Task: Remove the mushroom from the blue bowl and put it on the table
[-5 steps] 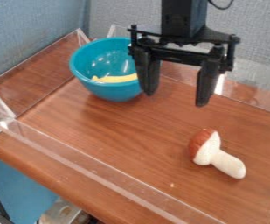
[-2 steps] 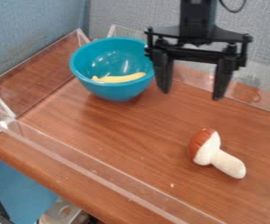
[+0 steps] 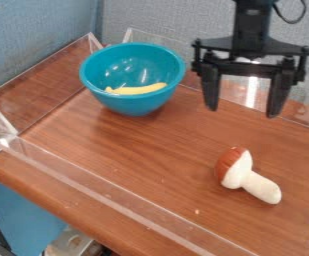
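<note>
Blue-grey fabric panels back a brown wood-grain worktop (image 3: 130, 165) fenced by low clear acrylic walls, presumably to keep toys from rolling off. At the far left sits the round, glossy turquoise plastic bowl (image 3: 131, 79), holding only a yellow banana-like piece (image 3: 137, 89). The black gripper (image 3: 248, 103) hangs above the far right of the surface, pointing down, its long fingers (image 3: 212, 90) spread wide and empty. The small toy mushroom (image 3: 246, 174), reddish-brown cap on a thick cream stem, lies on its side on the wood, so the task does not look done yet.

Glossy plastic blue bowl (image 3: 131, 78); polished wood-grain table (image 3: 130, 160); clear acrylic walls (image 3: 43, 150).
</note>
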{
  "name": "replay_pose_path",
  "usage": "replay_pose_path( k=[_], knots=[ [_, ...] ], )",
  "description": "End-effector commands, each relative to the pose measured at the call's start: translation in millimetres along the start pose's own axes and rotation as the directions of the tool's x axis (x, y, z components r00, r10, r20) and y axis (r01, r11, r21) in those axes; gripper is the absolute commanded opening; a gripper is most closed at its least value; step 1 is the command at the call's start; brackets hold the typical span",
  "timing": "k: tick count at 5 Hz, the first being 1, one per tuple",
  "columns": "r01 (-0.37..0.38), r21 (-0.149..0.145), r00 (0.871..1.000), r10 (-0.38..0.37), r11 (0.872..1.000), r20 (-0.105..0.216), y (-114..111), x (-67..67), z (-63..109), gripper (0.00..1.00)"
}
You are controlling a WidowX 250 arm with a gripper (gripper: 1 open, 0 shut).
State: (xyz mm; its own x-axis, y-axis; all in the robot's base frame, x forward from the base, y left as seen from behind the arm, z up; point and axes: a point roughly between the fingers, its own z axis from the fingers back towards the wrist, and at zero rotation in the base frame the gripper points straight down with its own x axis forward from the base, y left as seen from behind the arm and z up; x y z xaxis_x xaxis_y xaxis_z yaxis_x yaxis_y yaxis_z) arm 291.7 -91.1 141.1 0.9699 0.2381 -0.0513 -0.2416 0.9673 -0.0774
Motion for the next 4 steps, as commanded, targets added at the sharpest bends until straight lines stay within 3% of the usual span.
replay_pose_path(
  k=[1, 3, 4],
  knots=[
    [-0.028, -0.034, 0.997, 0.031, 0.999, 0.068, -12, 18.6, 4.2, 1.00],
    [-0.081, -0.016, 0.994, 0.082, 0.997, 0.070, -20, 31.7, -35.9, 1.00],
    [-0.077, 0.005, 0.995, 0.077, 0.997, 0.057, -30, 31.1, -52.5, 1.00]
  ],
)
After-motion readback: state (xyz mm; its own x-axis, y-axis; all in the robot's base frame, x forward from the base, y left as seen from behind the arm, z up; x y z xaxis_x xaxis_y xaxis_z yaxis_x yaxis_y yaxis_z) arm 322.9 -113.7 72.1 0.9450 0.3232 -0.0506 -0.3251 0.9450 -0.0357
